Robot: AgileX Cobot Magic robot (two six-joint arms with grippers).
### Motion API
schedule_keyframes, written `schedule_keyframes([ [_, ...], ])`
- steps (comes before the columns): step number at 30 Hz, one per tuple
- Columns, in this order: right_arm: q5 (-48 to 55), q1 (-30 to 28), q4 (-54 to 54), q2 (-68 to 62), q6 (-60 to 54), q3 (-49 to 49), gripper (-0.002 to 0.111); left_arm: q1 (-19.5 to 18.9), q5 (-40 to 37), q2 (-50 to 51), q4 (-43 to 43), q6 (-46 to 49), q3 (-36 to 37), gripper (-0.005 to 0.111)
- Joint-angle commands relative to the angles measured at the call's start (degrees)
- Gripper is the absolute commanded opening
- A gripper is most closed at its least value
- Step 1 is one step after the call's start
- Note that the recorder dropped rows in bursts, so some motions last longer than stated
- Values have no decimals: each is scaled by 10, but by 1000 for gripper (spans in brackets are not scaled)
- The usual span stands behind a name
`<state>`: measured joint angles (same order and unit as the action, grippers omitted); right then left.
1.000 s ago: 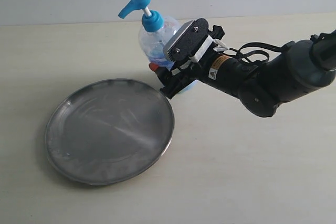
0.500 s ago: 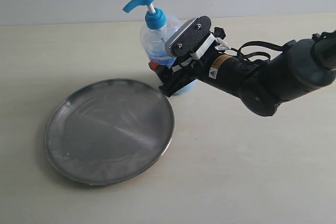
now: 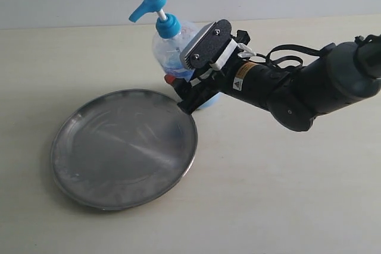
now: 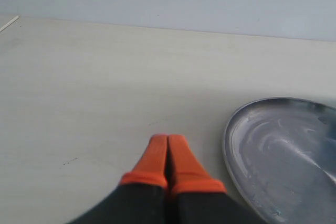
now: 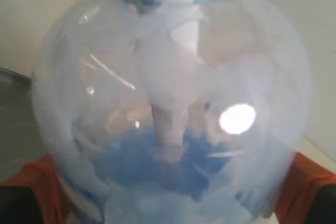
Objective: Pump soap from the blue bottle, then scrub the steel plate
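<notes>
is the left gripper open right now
No, the left gripper has its two orange fingertips pressed together with no gap between them.

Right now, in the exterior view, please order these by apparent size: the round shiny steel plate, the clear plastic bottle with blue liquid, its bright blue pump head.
Largest: the round shiny steel plate.
Next: the clear plastic bottle with blue liquid, partly hidden.
Smallest: the bright blue pump head.

On the table (image 3: pixel 280 200), the bottle (image 3: pixel 168 44) sits just behind the plate (image 3: pixel 119 153), rightward, between my right fingers (image 5: pixel 37 179); my left fingers (image 4: pixel 155 158) are up in the air, away from the plate.
</notes>
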<state>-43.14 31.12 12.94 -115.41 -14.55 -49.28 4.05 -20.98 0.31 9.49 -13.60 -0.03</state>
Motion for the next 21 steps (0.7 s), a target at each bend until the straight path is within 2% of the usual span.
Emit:
schedule_keyframes([
  [1,2,6,-8,8,-10,-3,0,-1,5,-3,2,0,0,1],
  [21,14,6,-8,8,-7,-3,0,-1,5,-3,2,0,0,1],
])
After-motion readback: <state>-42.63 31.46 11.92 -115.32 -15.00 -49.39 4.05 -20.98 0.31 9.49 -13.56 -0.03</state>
